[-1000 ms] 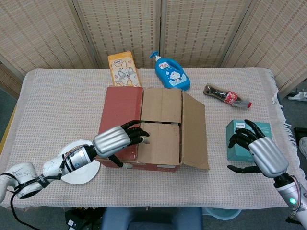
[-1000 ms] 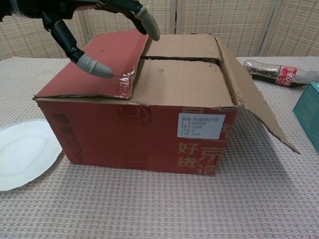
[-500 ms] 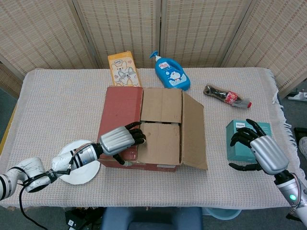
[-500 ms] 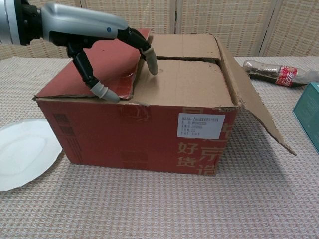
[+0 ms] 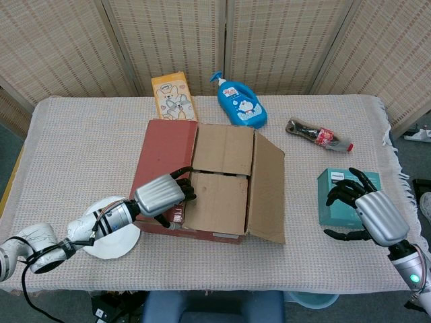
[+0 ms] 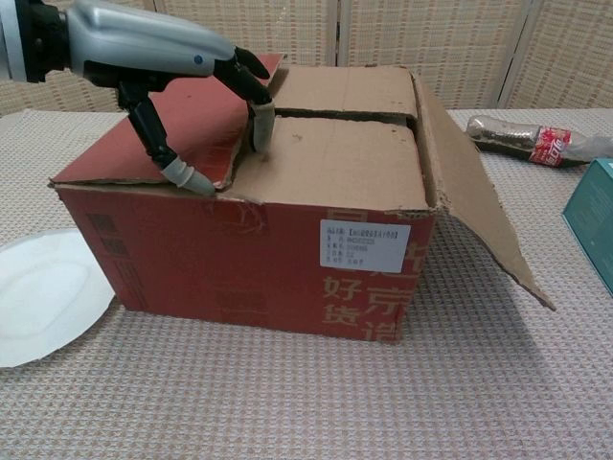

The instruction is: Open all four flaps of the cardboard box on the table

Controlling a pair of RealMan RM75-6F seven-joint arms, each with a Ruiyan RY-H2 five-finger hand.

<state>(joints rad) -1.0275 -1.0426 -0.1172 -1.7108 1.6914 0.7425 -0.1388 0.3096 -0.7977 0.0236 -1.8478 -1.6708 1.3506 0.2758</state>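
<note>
bright, even indoor light, both views sharp.
soft shadow falls right of the cardboard box point(image 6: 287, 192) on the surface point(image 6: 536, 383); no glare or blur.
</note>
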